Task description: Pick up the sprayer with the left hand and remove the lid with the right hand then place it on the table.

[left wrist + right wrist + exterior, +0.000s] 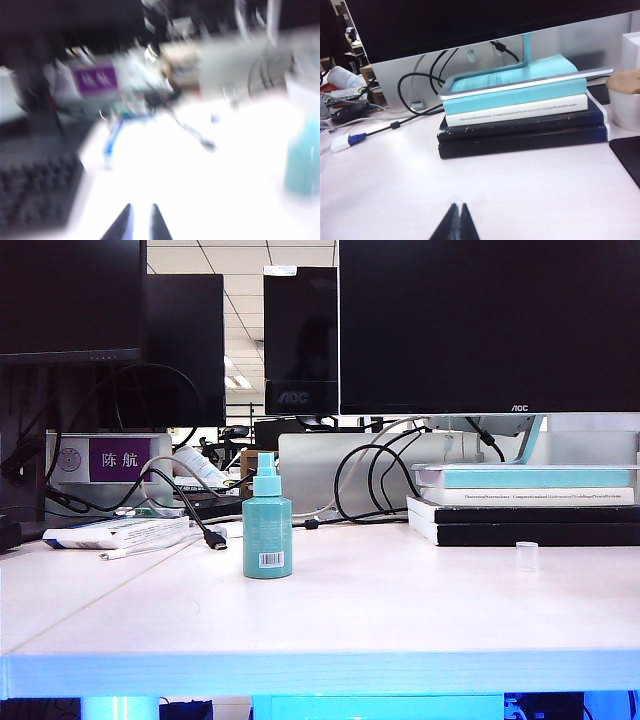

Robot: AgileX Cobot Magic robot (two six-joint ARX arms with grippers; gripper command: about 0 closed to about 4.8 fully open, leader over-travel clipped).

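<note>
Teal sprayer stands uncapped mid-tabletop, its clear lid set down apart, both hands empty.

The small teal cylindrical plastic sprayer (267, 528) stands upright near the middle of the white tabletop (380, 610), pale blue nozzle bare, so the job looks finished. The tiny clear plastic lid (526, 555) sits upright toward the right edge, just in front of the stacked books (530, 505), well apart from the bottle. The left hand (139, 222) grasps nothing, its fingers nearly together above the tabletop, the sprayer off to one side in that blurred view. The right hand (455, 222) is clenched on nothing, facing the books.
</note>
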